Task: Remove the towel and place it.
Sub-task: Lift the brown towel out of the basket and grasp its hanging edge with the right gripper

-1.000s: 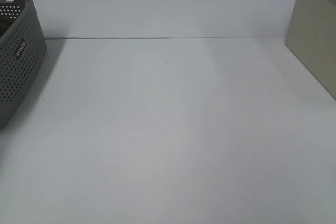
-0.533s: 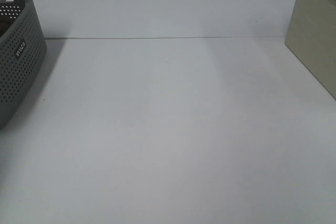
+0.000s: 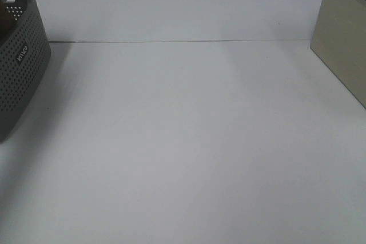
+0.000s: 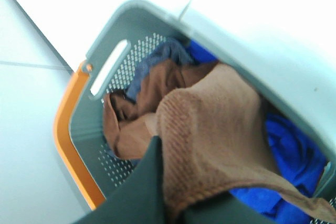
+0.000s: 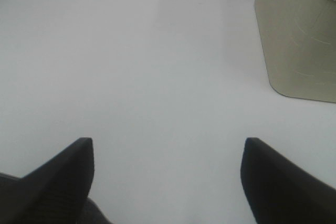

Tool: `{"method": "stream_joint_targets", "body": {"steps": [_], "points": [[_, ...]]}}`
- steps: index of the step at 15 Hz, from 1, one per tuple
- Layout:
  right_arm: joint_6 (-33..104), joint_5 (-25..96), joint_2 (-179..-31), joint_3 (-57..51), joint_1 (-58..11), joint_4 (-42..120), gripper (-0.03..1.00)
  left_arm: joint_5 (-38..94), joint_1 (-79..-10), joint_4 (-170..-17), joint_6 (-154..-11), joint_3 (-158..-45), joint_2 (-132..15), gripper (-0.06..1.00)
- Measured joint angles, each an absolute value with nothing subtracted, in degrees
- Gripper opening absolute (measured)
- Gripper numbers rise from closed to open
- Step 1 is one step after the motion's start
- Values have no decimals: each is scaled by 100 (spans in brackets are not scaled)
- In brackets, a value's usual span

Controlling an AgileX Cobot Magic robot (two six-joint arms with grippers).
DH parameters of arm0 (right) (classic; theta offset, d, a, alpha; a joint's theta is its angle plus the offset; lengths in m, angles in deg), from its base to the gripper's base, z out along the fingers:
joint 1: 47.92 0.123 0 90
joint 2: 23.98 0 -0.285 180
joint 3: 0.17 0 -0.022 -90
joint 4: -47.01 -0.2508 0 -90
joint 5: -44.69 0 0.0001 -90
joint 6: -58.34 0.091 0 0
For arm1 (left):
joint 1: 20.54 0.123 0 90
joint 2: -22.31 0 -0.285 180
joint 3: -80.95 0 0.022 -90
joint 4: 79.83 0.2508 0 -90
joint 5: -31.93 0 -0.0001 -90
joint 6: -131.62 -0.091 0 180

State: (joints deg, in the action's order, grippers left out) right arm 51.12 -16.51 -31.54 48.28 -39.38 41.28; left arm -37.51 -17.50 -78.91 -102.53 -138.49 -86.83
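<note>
The brown terry towel (image 4: pixel 210 124) lies bunched in the grey perforated basket (image 4: pixel 100 129), seen in the left wrist view. My left gripper (image 4: pixel 168 192) is shut on a fold of the towel over the basket; the cloth trails from the jaws down into it. The exterior high view shows only the basket's side (image 3: pixel 20 72) at the left edge, with neither gripper in view. My right gripper (image 5: pixel 168 145) is open and empty over the bare white table (image 5: pixel 157 66).
A bright blue cloth (image 4: pixel 294 150) and a grey-blue cloth (image 4: pixel 157 59) lie in the basket by the towel. An orange edge (image 4: pixel 68 124) runs along the basket's outer side. A beige box (image 3: pixel 343 44) stands at the table's right; the right wrist view shows it (image 5: pixel 296 35) too.
The exterior view barely differs; the bit of basket interior at the left edge looks darker now. Neither arm enters that view.
</note>
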Motion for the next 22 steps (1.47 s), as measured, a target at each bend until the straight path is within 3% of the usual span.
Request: {"method": "stream_joint_targets", "body": {"steps": [8, 11, 14, 16, 19, 22], "points": [[5112, -1622, -3154, 4811, -3938, 4128, 75, -3785, -3893, -7880, -9691, -14084, -7910, 0], [4848, -195, -3973, 4697, -3938, 3716, 75, -3780, -5154, -7719, -9422, -14227, -7916, 0], [3209, 807, -5262, 4697, -3938, 2180, 75, -3780, -5738, -7530, -9405, -14233, -7984, 0], [711, 1100, -6512, 4697, -3938, 203, 75, -3780, -5979, -7462, -9382, -14233, -8007, 0], [-2761, 464, -8270, 4531, -3938, -2616, 75, -3780, -6242, -7444, -9376, -14233, -8007, 0], [-4044, -493, -9542, 4026, -3938, -3618, 75, -3780, -6374, -7456, -9382, -14233, -8007, 0]]}}
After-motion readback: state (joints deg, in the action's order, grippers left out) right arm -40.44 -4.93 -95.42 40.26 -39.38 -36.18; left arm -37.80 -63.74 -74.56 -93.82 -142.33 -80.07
